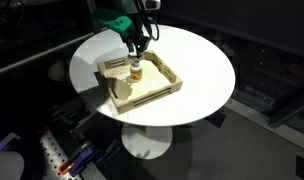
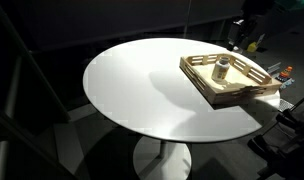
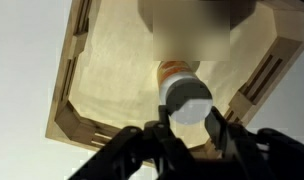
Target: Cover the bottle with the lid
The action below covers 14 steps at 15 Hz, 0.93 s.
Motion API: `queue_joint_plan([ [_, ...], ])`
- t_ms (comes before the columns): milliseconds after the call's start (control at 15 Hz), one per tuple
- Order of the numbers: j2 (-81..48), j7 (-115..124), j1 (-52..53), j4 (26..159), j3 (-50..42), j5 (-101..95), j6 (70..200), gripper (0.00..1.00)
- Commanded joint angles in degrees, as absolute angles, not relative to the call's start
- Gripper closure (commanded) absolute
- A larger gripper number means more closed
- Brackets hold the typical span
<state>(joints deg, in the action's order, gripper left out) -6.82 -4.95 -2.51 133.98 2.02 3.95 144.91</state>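
The amber bottle [image 1: 135, 72] stands upright in the wooden tray [image 1: 170, 74] on the round white table. It also shows in an exterior view [image 2: 223, 70] and in the wrist view [image 3: 175, 70]. The white lid [image 3: 185, 97] is held in the air, off the bottle's mouth. My gripper [image 1: 137, 52] hangs above and a little to the side of the bottle. In the wrist view its two fingers [image 3: 189, 118] press against the lid's sides, shut on it.
The tray [image 2: 197, 78] has raised slatted walls [image 3: 67, 90] close around the bottle. The white table [image 2: 142, 90] stretches wide beside the tray. Dark clutter surrounds the table.
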Motion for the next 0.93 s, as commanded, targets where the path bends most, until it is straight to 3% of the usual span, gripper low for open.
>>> queue_joint_plan([
  [0, -10.14, -4.11, -1.78, 130.33, 1.16, 3.05, 143.59, 0.84],
  [867, -16.01, -4.69, -1.34, 125.69, 1.60, 3.36, 143.60, 0.83],
])
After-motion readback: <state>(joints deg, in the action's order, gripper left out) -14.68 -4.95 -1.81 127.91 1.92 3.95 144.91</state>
